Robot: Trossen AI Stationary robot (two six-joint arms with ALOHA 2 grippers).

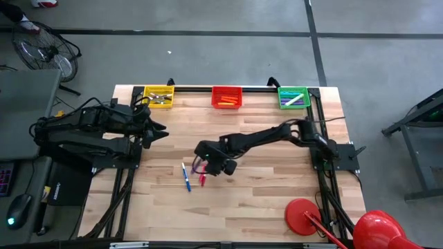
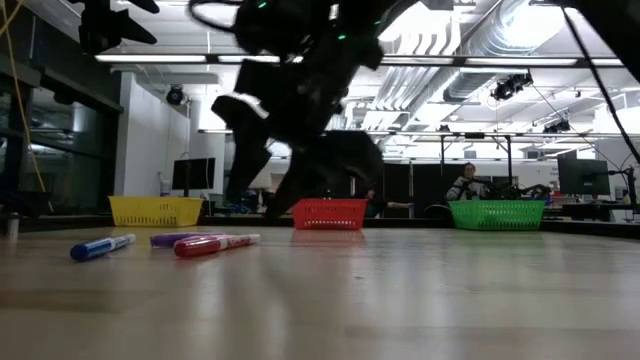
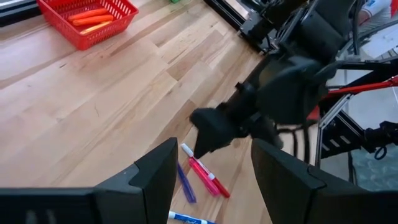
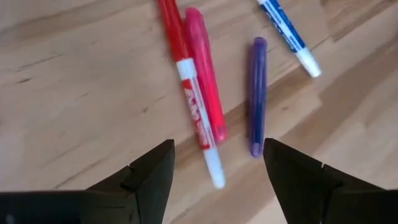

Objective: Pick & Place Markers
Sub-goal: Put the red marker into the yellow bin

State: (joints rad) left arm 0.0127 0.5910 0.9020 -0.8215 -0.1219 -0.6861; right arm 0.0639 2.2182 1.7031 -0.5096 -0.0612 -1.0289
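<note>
The right gripper [image 4: 214, 180] hangs fingers apart over 4 loose markers [image 4: 205, 93] mid-table, bare wood all around; the left gripper [image 1: 160, 131] waits open near the yellow basket [image 1: 158, 96]; red basket [image 1: 226, 97] holds orange markers [image 3: 90, 15].

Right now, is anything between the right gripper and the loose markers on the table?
Nothing visible. The right gripper hovers open above the red marker and pink marker, which lie side by side, touching; the purple marker lies apart. Only bare table shows around them. The left gripper waits near the yellow basket.
</note>
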